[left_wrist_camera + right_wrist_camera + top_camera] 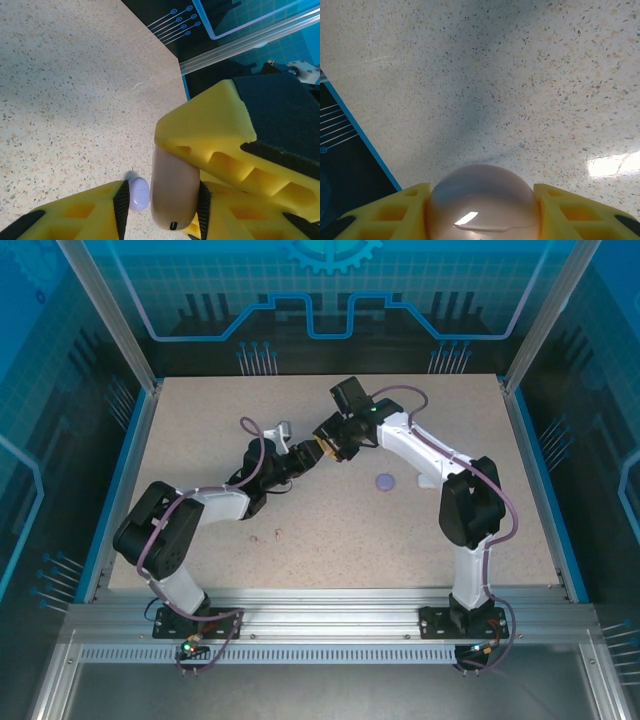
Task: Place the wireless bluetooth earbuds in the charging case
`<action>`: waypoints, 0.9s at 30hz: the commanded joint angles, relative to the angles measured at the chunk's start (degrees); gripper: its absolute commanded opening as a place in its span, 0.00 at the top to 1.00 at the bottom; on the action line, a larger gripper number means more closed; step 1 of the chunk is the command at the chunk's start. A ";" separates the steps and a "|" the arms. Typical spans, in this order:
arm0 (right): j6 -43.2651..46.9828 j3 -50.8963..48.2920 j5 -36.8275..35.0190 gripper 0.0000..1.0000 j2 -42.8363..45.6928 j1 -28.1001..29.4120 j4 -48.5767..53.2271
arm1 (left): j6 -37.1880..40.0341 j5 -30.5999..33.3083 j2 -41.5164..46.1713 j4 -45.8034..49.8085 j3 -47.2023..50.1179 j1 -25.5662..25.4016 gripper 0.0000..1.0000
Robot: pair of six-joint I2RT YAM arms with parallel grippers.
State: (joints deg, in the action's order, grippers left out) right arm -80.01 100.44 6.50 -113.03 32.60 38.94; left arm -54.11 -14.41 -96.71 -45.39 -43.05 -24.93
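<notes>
Right gripper (482, 212): jaws clamped on pink case (482, 197), one finger on each flank. Left gripper (162, 206): jaws narrowed, straddling same case; one pad (202, 200) touching case, gap at other pad. Two tiny earbuds (278, 532) on table (200, 430), nearer arm bases than case, well apart from case

Table (200, 420): pale speckled stone-look top, flat, with a blue strip (122, 475) along each side edge. An aluminium rail (330, 628) runs across the near edge. Tinted blue panels (330, 300) printed with circuit lines wall the back and sides, framed by slanted metal posts (105, 310). The right wrist view shows a bright glare patch (612, 165) on the tabletop.
</notes>
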 commanded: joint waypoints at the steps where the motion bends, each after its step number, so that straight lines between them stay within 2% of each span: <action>1: -0.74 -0.51 1.58 0.53 2.26 1.06 -0.32 | -0.30 0.55 -1.16 -1.81 -2.16 -0.65 0.61; 12: -1.38 -0.78 2.53 0.53 1.78 1.48 -1.27 | -0.72 1.65 -2.17 -2.71 -2.25 -1.12 0.67; 24: -3.82 -1.74 2.46 0.54 2.29 1.92 -2.01 | -3.94 6.62 -2.17 -7.39 1.10 -1.42 0.65; 27: -4.30 -1.84 2.55 0.55 2.27 2.01 -2.12 | -4.43 7.50 -2.17 -8.47 1.64 -1.53 0.67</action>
State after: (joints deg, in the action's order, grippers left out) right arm -83.22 99.20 6.50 -113.03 32.71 36.12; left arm -57.34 -9.96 -98.24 -50.19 -42.17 -26.11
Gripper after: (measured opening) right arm 0.461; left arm 0.333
